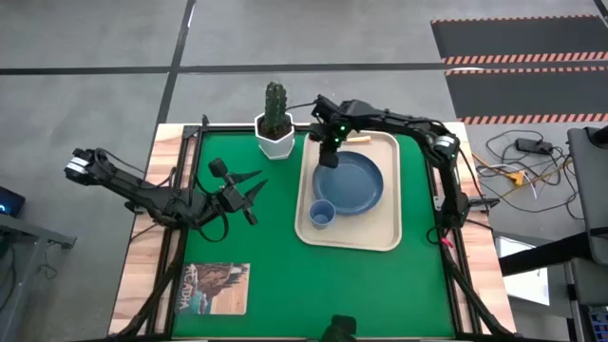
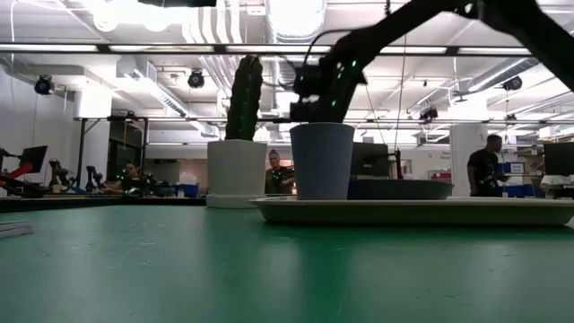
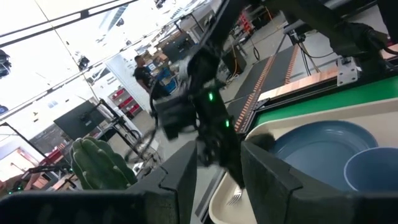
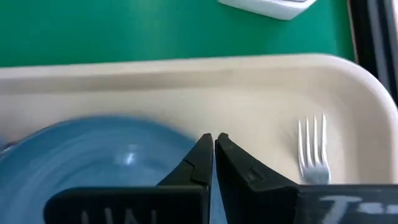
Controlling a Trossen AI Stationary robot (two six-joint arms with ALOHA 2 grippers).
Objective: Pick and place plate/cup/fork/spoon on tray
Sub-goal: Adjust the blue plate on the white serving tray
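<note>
The cream tray (image 1: 385,233) lies on the green mat at the right. The slate-blue plate (image 1: 350,182) and the light-blue cup (image 1: 322,215) stand on it. The fork (image 4: 313,152) lies on the tray floor beside the plate, near the tray's far left corner, and its tines also show in the left wrist view (image 3: 235,198). My right gripper (image 4: 213,142) is shut and empty, above the tray between plate and fork (image 1: 330,144). My left gripper (image 1: 254,198) is open and empty over the mat left of the tray. The spoon does not show.
A white hexagonal pot with a cactus (image 1: 275,133) stands on the mat just beyond the tray's far left corner, close to my right gripper. A printed booklet (image 1: 214,287) lies at the table's near left. People stand in the room behind the table.
</note>
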